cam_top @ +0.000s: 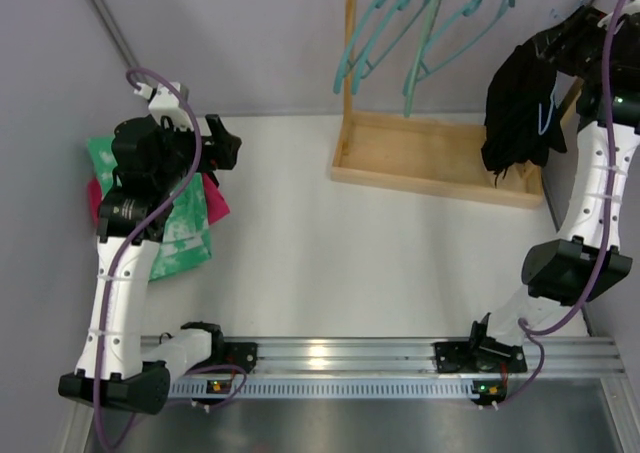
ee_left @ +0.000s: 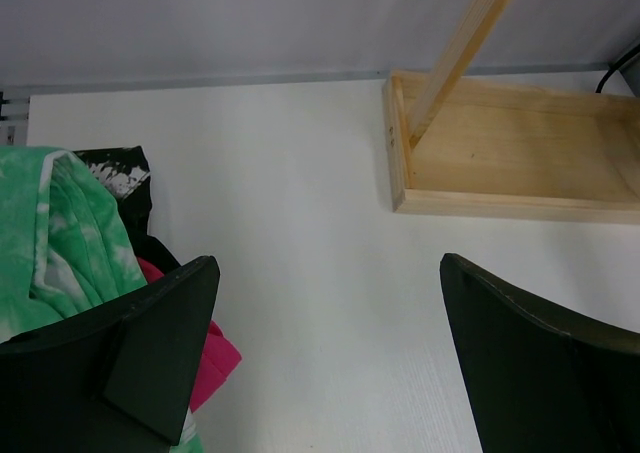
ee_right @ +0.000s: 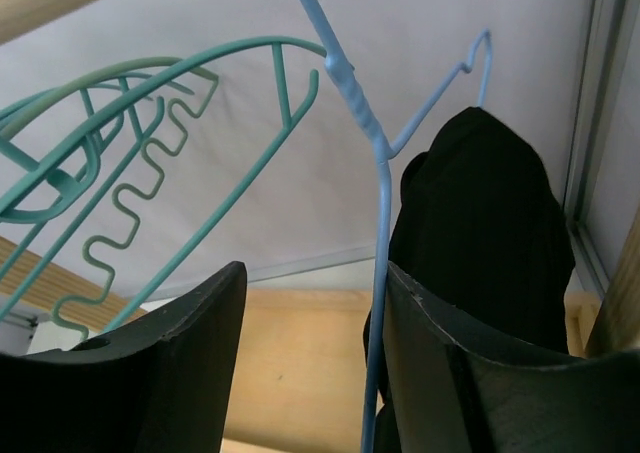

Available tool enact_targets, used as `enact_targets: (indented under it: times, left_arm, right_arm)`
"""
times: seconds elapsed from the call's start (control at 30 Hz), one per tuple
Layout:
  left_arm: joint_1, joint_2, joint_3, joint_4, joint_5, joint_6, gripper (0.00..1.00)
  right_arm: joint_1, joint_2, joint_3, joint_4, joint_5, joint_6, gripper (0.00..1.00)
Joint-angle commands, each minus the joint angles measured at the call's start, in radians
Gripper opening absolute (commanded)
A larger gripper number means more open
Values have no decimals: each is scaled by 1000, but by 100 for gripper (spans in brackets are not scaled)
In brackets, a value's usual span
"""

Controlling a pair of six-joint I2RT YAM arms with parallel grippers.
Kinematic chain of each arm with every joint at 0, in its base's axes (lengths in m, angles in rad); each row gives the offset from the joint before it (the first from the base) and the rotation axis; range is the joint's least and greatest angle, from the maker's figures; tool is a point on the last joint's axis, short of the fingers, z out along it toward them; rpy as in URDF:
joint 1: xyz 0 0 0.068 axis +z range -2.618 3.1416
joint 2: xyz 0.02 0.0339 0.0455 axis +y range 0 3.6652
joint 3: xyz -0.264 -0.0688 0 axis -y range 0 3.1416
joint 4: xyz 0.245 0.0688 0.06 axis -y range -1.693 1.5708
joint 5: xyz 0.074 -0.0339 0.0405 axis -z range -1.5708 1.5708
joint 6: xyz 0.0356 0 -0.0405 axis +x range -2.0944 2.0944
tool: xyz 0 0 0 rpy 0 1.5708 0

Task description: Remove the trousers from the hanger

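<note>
- Top view only: black trousers hanging bunched on the hanger at the right end of the wooden rack, with the right arm raised close beside them and the left arm well apart, over the cloths.
- Right wrist view only: pale-blue hanger wire running down between the right jaws. Jaws apart, not clamped. Wire against or just beside the finger on the trousers' side; cannot tell which. Trousers draped just behind that finger, teal hangers off to the other side.
- Left wrist view only: left jaws spread wide above bare worktop, gripping nothing; green-and-white cloth and pink cloth beside one finger.
</note>
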Motion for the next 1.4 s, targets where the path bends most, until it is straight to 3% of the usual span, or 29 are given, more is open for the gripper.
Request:
enact_targets:
  times: [0.0,0.33,0.57,0.93,1.2,1.37]
  left_arm:
    - [5,2,2,27,-12,-10,98]
    - [5,15,-1,27,-8,-11,98]
    - [5,16,-1,27,-1,-27,98]
    - [5,-10,-20,28,-41,-82,98]
    - [5,-39,-60,82,-32,-131,98]
    - [5,-62,-73,96,-27,-87,98]
  right_arm:
    - [32,25,29,79,60,-35,55]
    - [41,68,50,139,64,1,41]
    - [40,42,50,200,50,47,0]
    - [38,-76,33,386,-3,201,0]
    - [40,-99,95,383,0,245,0]
    - [38,-162,15,367,-2,238,0]
